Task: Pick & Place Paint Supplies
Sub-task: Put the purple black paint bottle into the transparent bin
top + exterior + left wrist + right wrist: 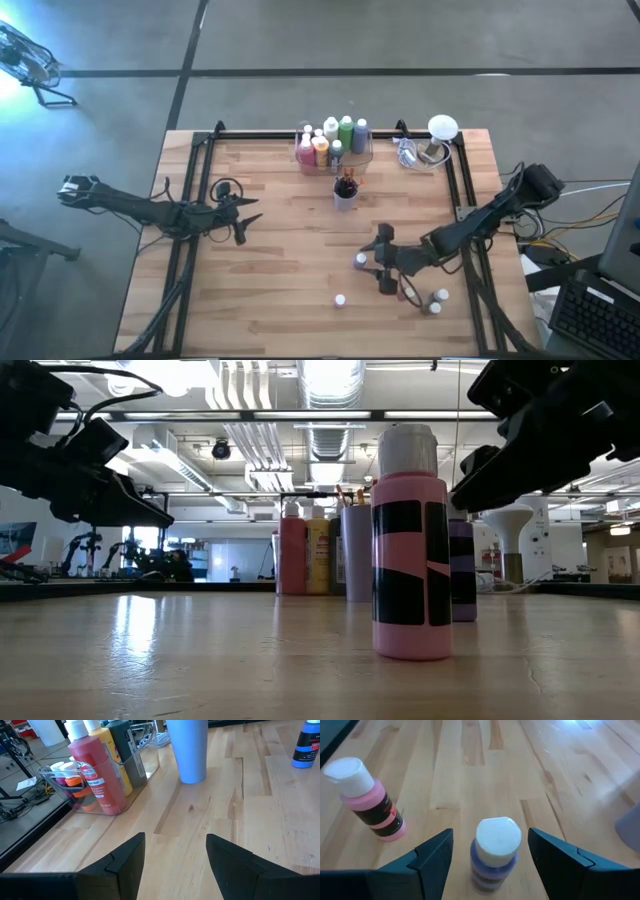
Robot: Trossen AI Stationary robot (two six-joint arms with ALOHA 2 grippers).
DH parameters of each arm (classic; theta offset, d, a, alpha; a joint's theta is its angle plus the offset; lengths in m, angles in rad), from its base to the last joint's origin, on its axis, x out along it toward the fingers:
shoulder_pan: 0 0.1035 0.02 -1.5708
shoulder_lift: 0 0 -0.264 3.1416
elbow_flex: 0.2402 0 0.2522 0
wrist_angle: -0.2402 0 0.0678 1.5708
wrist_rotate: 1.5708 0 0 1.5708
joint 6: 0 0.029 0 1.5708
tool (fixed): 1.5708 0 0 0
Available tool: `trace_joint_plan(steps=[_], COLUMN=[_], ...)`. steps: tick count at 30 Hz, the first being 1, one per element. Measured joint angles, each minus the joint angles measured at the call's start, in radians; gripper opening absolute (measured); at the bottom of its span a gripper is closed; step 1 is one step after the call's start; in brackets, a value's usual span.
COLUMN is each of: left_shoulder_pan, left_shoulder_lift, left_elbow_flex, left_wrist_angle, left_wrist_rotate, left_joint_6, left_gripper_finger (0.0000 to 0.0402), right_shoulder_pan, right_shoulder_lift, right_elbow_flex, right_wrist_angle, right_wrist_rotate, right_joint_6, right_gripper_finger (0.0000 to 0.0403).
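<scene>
A small purple paint bottle (495, 855) with a white cap stands upright on the wooden table, also seen from above (361, 261). My right gripper (490, 834) is open, one finger on either side of the bottle's cap with a gap on both sides; it reaches in from the table's right (372, 262). A small pink bottle (370, 802) stands upright nearer the table's front edge (340, 299). My left gripper (175, 840) is open and holds nothing, above the table's left half (248, 218).
A clear bin (333, 148) of taller paint bottles stands at the far edge. In front of it is a pale cup (345, 192) holding brushes. Three more small bottles (437, 302) stand near the front right, by my right arm. A white lamp-like object (441, 130) stands far right.
</scene>
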State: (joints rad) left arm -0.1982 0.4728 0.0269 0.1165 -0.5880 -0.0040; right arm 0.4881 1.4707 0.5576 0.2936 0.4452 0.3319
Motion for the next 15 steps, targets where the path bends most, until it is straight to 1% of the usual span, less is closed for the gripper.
trace_joint_plan(steps=[6, 9, 15], left_shoulder_pan=[0.0, 0.0, 0.0], left_shoulder_lift=[0.0, 0.0, 0.0], left_elbow_flex=[0.0, 0.0, 0.0], left_wrist_angle=[0.0, 0.0, 0.001], left_wrist_rotate=[0.0, 0.0, 0.0], left_joint_6=[0.0, 0.0, 0.0], left_gripper_finger=[0.0216, 0.0216, 0.0216], right_shoulder_pan=[-0.001, -0.002, -0.002], right_shoulder_lift=[0.019, 0.017, 0.018], right_elbow_flex=[0.011, 0.011, 0.011], right_wrist_angle=[0.001, 0.002, 0.001], right_wrist_rotate=[0.008, 0.027, 0.028], right_joint_6=[-0.003, -0.002, -0.002], right_gripper_finger=[0.0252, 0.0237, 0.0196])
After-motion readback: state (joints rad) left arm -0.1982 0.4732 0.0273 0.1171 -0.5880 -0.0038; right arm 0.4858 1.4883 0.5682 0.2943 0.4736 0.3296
